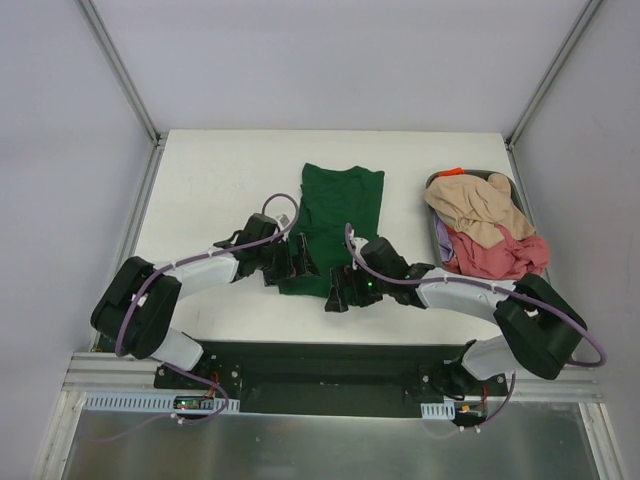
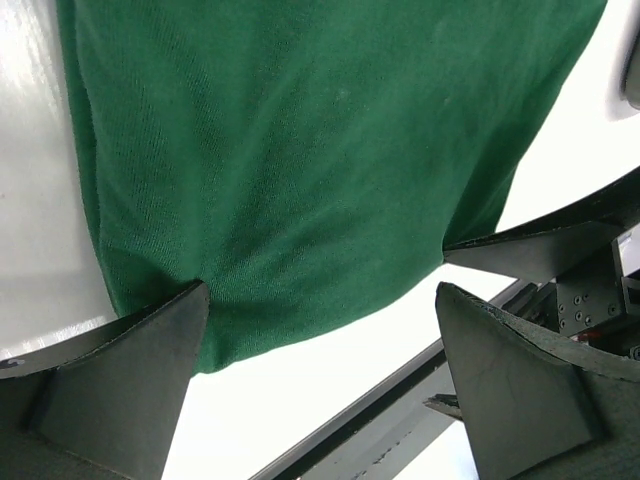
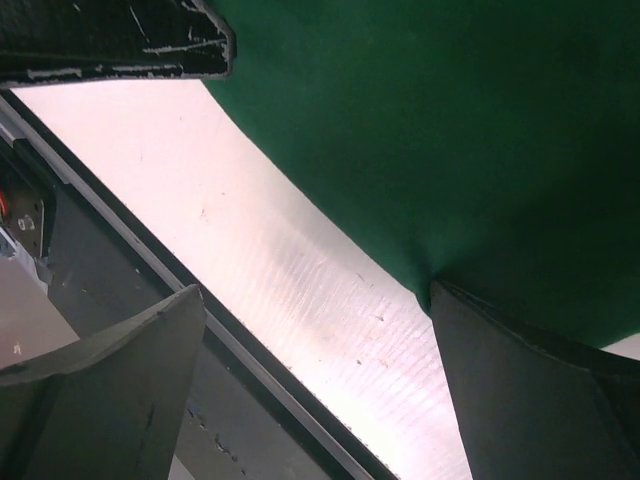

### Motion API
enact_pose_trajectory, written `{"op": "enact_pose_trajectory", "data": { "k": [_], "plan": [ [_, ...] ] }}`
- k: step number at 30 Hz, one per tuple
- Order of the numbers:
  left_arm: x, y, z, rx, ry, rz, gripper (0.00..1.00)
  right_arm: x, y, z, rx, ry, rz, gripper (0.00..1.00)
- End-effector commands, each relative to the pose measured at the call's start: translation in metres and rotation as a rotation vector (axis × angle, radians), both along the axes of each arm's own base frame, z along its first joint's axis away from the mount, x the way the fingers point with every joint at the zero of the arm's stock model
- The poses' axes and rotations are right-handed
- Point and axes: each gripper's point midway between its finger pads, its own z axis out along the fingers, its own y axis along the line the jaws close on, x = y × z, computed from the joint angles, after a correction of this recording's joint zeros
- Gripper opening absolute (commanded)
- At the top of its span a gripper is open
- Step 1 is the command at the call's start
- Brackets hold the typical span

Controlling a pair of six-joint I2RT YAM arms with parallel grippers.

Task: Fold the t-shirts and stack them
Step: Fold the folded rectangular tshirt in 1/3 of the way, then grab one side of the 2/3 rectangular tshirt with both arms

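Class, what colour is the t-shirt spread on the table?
Dark green; the t-shirt shows best in the top external view.

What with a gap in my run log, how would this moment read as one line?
green t-shirt: flat on table | left gripper: open, at its near edge | right gripper: open, at near edge | other t-shirts: heaped, unfolded
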Motion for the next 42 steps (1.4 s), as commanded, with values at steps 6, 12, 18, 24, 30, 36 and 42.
{"op": "enact_pose_trajectory", "data": {
  "k": [6,12,18,24,30,36,42],
  "plan": [
    [-0.067,0.041,-0.04,0.136,0.183,0.02,0.99,-0.04,-0.021,-0.021,-0.048,0.05,-0.038,0.96],
    [-0.076,0.027,0.009,-0.029,0.108,-0.02,0.99,-0.062,-0.007,0.025,0.054,-0.04,0.061,0.96],
    [-0.069,0.065,0.023,0.113,-0.001,0.132,0.99,-0.044,-0.035,0.059,0.037,-0.263,0.004,0.96],
    [-0.083,0.08,0.005,0.193,0.072,0.167,0.96,-0.047,-0.051,0.045,-0.012,-0.246,-0.03,0.96],
    [-0.079,0.08,-0.013,0.239,0.13,0.177,0.79,-0.047,-0.049,0.017,-0.122,-0.166,-0.025,0.99],
    [-0.068,0.066,-0.023,0.237,0.166,0.142,0.47,-0.044,-0.041,-0.002,-0.213,-0.11,0.009,0.86],
    [-0.074,0.072,-0.038,0.283,0.215,0.136,0.0,-0.042,-0.038,-0.016,-0.243,-0.087,-0.008,0.76]
  ]
}}
